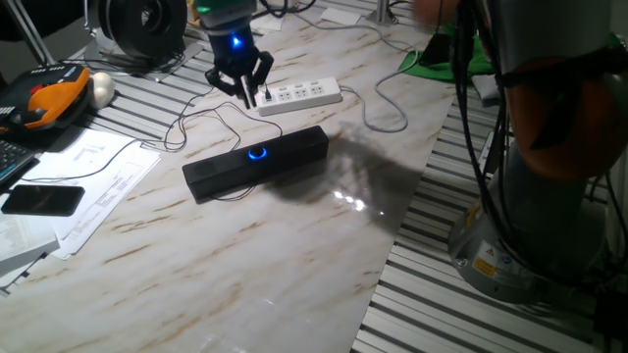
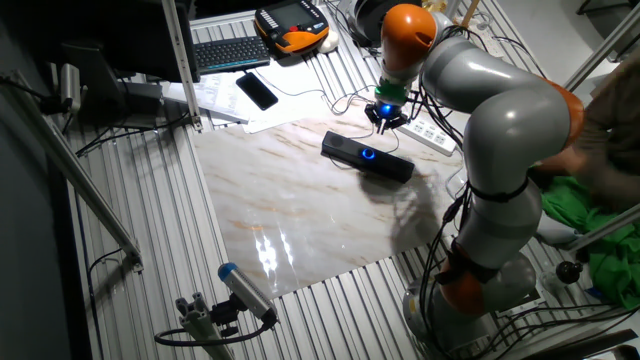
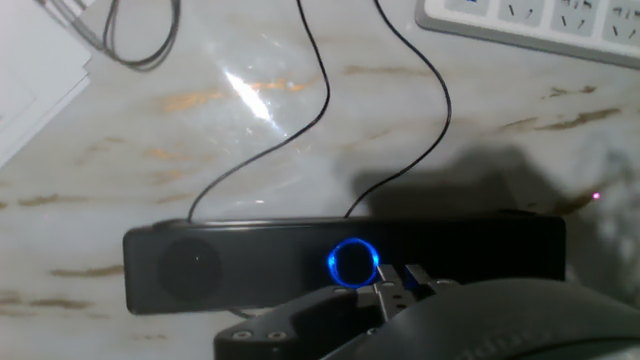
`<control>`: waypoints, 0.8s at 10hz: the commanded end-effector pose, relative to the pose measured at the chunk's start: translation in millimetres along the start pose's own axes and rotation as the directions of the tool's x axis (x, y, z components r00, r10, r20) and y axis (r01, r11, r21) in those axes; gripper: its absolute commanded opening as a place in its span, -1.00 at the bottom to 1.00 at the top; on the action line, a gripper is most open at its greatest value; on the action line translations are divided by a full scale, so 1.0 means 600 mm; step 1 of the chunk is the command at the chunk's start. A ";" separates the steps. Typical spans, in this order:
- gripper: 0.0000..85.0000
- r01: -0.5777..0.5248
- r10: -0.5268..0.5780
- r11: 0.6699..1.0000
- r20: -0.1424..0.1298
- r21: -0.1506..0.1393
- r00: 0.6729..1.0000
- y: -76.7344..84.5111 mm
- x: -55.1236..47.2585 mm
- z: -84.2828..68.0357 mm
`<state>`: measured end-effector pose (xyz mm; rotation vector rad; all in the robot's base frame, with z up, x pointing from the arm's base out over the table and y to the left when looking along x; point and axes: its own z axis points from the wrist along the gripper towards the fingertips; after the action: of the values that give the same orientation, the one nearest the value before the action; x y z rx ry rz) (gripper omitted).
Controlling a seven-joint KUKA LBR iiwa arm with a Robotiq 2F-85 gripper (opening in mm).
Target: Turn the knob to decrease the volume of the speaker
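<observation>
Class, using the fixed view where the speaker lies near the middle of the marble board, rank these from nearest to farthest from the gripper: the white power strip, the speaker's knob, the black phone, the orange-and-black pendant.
1. White power strip, just right of the gripper.
2. Knob, below it on the speaker.
3. Orange-and-black pendant, far left.
4. Black phone, lower left edge.

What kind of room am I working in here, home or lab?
Most likely a robotics lab bench: a teach pendant and keyboard sit beside the marble-look board, all on a slatted metal table.
</observation>
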<state>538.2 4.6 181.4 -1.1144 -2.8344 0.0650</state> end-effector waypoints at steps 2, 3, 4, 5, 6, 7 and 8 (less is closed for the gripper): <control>-0.20 -0.469 0.468 0.883 -0.028 -0.023 0.883 0.005 -0.001 0.017; -0.20 -0.468 0.467 0.883 -0.027 -0.026 0.884 0.007 0.000 0.028; -0.20 -0.468 0.467 0.883 -0.027 -0.026 0.884 0.009 0.001 0.037; -0.20 -0.466 0.465 0.884 -0.032 -0.028 0.885 0.010 -0.001 0.043; -0.20 -0.459 0.458 0.888 -0.032 -0.030 0.888 0.012 -0.002 0.051; -0.20 -0.454 0.453 0.890 -0.028 -0.035 0.891 0.013 -0.002 0.060; -0.20 -0.454 0.453 0.890 -0.025 -0.042 0.891 0.014 -0.001 0.069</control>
<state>540.0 10.4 138.5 -1.5116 -2.6652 0.0319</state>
